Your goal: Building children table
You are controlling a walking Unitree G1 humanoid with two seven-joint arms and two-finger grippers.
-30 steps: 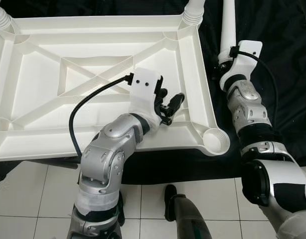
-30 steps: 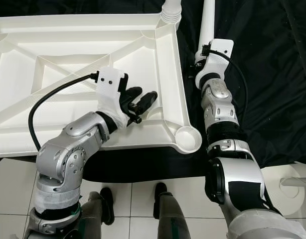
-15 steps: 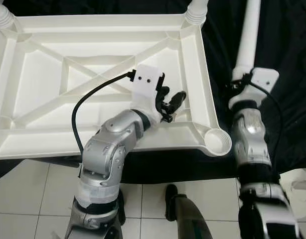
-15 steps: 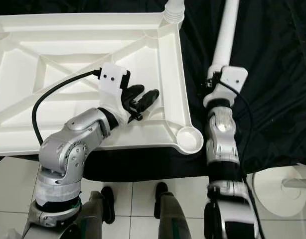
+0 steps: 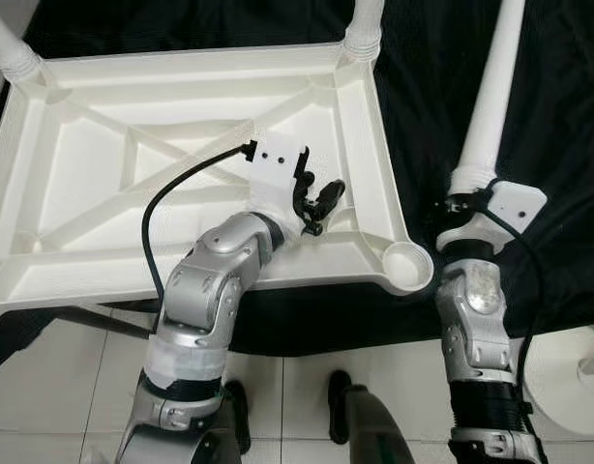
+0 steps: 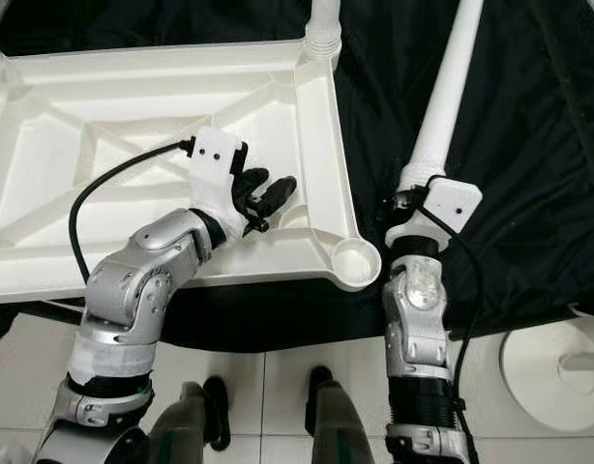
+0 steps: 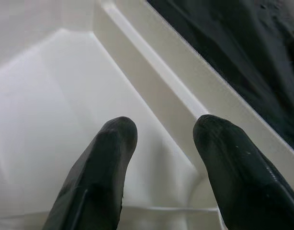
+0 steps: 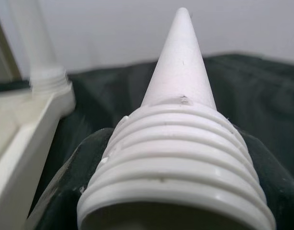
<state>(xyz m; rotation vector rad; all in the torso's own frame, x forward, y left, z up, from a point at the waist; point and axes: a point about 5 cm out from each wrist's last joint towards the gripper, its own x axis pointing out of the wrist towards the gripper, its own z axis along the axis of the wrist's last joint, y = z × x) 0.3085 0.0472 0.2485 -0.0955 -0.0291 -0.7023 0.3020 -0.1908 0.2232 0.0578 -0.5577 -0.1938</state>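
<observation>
Left eye view: upturned white table top lay on black cloth, empty corner socket at 4 o'clock. Left gripper over tray near right rim, fingers apart, holding nothing. Right gripper clamped on loose leg, 1 o'clock of socket, just beside it.

Right eye view: same layout; fitted leg at 12 o'clock corner.

Left wrist view: black fingers spread over rib.

Right wrist view: threaded end gripped between pads.

Glossy white plastic tabletop, ridged plastic leg, matt black cloth.
</observation>
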